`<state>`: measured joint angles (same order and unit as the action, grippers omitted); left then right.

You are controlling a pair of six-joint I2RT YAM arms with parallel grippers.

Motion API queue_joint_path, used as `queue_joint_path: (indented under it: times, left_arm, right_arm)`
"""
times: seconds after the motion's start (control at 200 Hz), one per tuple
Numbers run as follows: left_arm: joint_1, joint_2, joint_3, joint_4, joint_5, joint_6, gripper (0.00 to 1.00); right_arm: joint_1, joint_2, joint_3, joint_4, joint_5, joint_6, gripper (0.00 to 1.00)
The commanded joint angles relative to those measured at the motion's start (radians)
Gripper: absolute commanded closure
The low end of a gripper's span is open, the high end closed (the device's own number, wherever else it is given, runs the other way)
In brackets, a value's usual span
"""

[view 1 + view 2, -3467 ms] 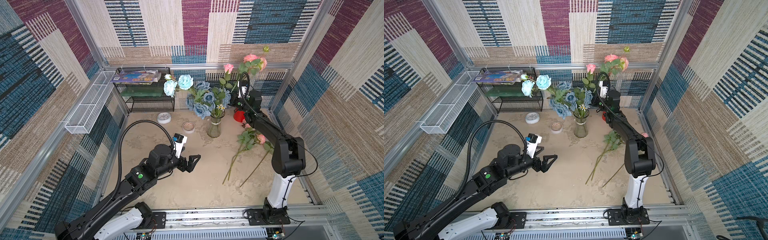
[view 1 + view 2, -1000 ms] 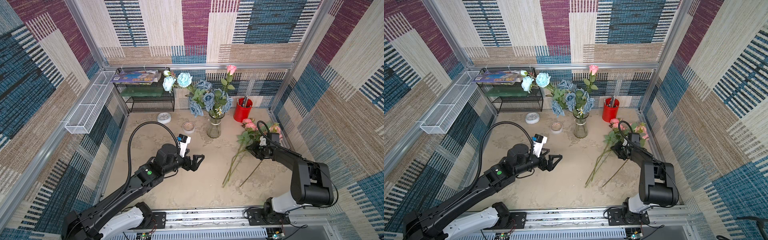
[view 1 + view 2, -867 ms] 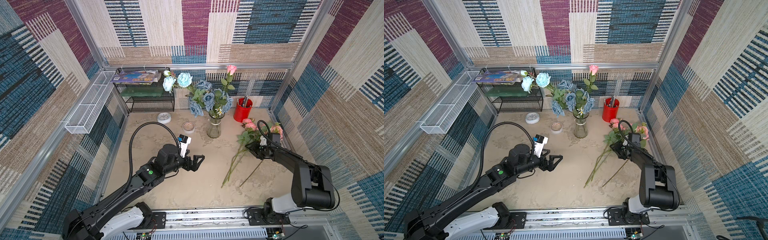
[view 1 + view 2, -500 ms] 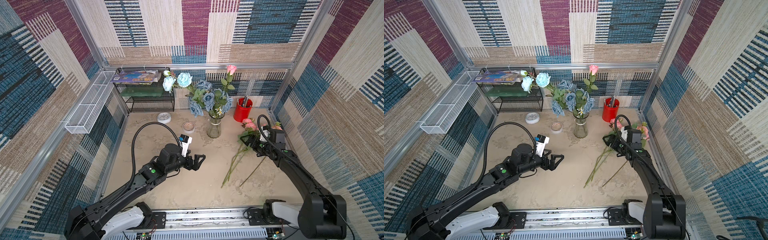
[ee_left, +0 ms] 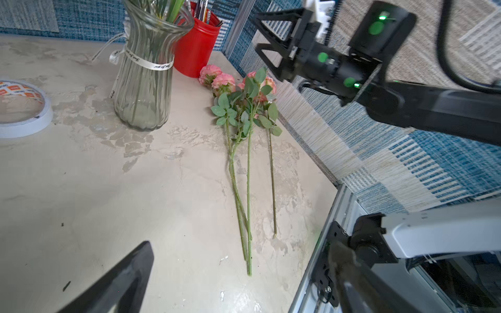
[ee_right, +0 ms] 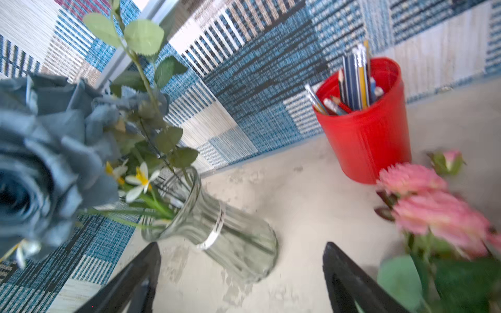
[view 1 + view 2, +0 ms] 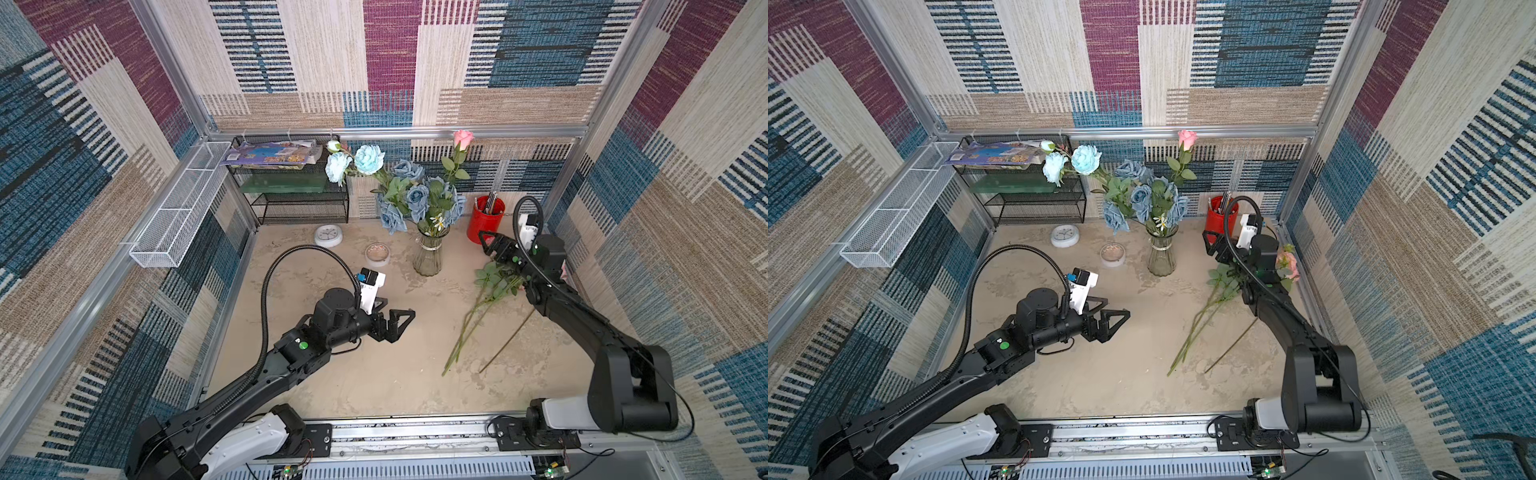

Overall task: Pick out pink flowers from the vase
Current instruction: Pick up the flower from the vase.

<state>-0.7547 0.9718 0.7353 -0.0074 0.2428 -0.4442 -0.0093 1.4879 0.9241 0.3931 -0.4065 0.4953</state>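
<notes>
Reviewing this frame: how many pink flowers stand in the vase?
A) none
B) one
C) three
B: one pink rose rises from the vase among blue roses; the other pink flowers lie on the table.

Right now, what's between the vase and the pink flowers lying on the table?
Only bare table. The left wrist view shows it clearly: the vase and the pink flowers sit apart, with nothing in the gap.

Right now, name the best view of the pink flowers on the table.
Left wrist view: the pink flowers show whole, blooms to stem ends. In both top views the right arm covers most blooms; the right wrist view catches only blurred blooms.
</notes>
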Motion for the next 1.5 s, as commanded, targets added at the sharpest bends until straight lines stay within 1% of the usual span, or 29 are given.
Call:
queue_joint_path:
  times: [0.0,0.09,0.175,0.306,0.401,0.471,0.596,0.666,0.751,0.841,0.927,1.077,1.222,1.297,1.428,1.498]
  left_arm:
    - [0.002,-0.015,-0.016,0.055,-0.003,0.034,0.01]
    - [0.002,-0.001,-0.034,0.076,-0.114,0.064,0.01]
    - [0.002,0.03,-0.083,0.173,-0.228,0.072,0.01]
    - [0.002,0.112,-0.16,0.394,-0.322,0.095,0.01]
    - [0.002,0.212,-0.173,0.518,-0.374,0.111,0.01]
    - [0.002,0.289,-0.14,0.541,-0.367,0.113,0.01]
    - [0.002,0.387,-0.062,0.506,-0.275,0.096,0.01]
    - [0.002,0.408,-0.057,0.516,-0.248,0.079,0.01]
    - [0.002,0.413,-0.062,0.513,-0.24,0.066,0.01]
    - [0.002,0.398,-0.068,0.486,-0.238,0.063,0.01]
    - [0.002,0.371,-0.077,0.46,-0.242,0.067,0.01]
    - [0.002,0.334,-0.102,0.437,-0.259,0.072,0.01]
    - [0.002,0.323,-0.109,0.431,-0.257,0.064,0.01]
    - [0.002,0.32,-0.111,0.427,-0.252,0.059,0.01]
    - [0.002,0.31,-0.109,0.413,-0.247,0.061,0.01]
    - [0.002,0.304,-0.108,0.406,-0.243,0.061,0.01]
  right_arm:
    - [-0.01,0.151,0.121,0.242,-0.122,0.003,0.16]
    - [-0.009,0.292,0.255,0.286,-0.2,0.003,0.18]
    - [-0.009,0.402,0.37,0.328,-0.29,0.018,0.2]
    - [0.0,0.535,0.523,0.389,-0.438,0.059,0.23]
    - [0.022,0.592,0.612,0.346,-0.48,0.02,0.23]
    - [0.038,0.63,0.661,0.348,-0.521,0.027,0.24]
    - [0.062,0.686,0.726,0.382,-0.575,0.076,0.28]
    - [0.075,0.712,0.766,0.366,-0.576,0.074,0.3]
    - [0.086,0.766,0.83,0.351,-0.574,0.088,0.34]
    - [0.089,0.82,0.903,0.364,-0.587,0.136,0.42]
    - [0.089,0.837,0.939,0.377,-0.595,0.172,0.54]
    - [0.092,0.81,0.962,0.335,-0.601,0.154,0.68]
    - [0.095,0.8,0.999,0.301,-0.62,0.157,0.87]
    - [0.098,0.785,1.005,0.279,-0.62,0.14,0.92]
    - [0.098,0.756,1.034,0.171,-0.589,0.066,1.0]
    - [0.095,0.749,1.066,0.13,-0.572,0.046,1.0]
